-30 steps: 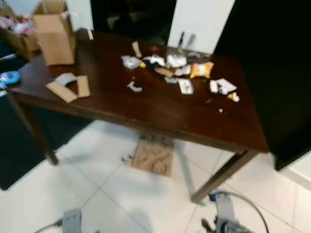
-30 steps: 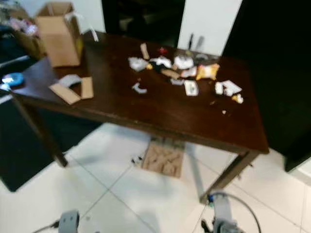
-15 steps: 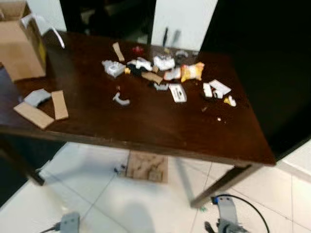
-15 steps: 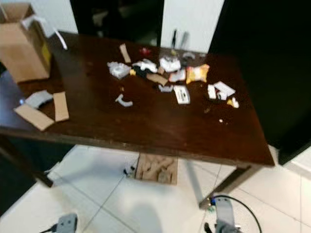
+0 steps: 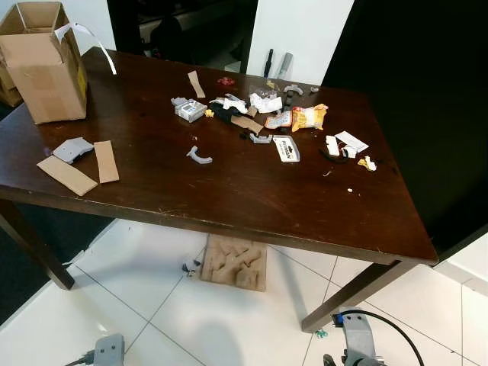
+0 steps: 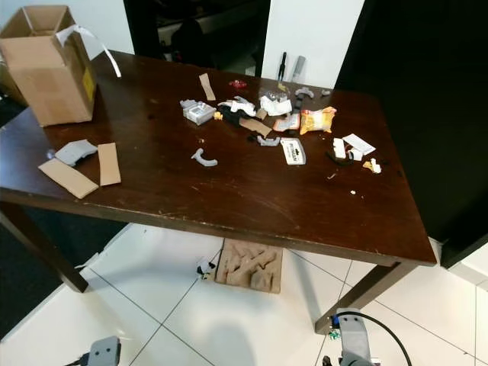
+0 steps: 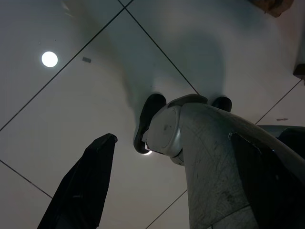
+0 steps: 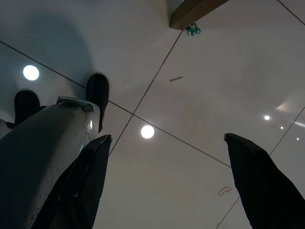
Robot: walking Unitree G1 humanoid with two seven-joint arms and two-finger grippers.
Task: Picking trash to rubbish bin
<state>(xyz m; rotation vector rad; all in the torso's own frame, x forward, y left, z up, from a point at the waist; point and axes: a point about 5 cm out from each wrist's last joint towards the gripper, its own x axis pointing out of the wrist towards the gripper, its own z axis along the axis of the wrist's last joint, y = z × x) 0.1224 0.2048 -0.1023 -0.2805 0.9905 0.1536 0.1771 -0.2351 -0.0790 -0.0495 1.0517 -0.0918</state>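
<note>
Trash lies scattered on the far half of a dark wooden table (image 5: pixel 252 200): an orange snack packet (image 5: pixel 307 117), white wrappers (image 5: pixel 264 102), a small grey box (image 5: pixel 187 110), a white label card (image 5: pixel 287 149), a grey curved piece (image 5: pixel 200 157) and small scraps (image 5: pixel 349 143) near the right edge. Both arms hang low in front of the table, the left arm (image 5: pixel 107 351) and the right arm (image 5: pixel 352 345) at the bottom of the eye views. My left gripper (image 7: pixel 176 191) and right gripper (image 8: pixel 176 186) are open over the white floor tiles, holding nothing.
An open cardboard box (image 5: pixel 42 62) stands on the table's far left corner. Cardboard strips (image 5: pixel 104 161) and a grey piece (image 5: pixel 72 149) lie near the left front edge. A moulded cardboard tray (image 5: pixel 235 263) sits on the floor under the table. A dark cabinet (image 5: pixel 427 91) stands to the right.
The camera has swung and steadied, so the table now sits more centred and sharper. The things on it have not moved, but both hanging arms have shifted a little.
</note>
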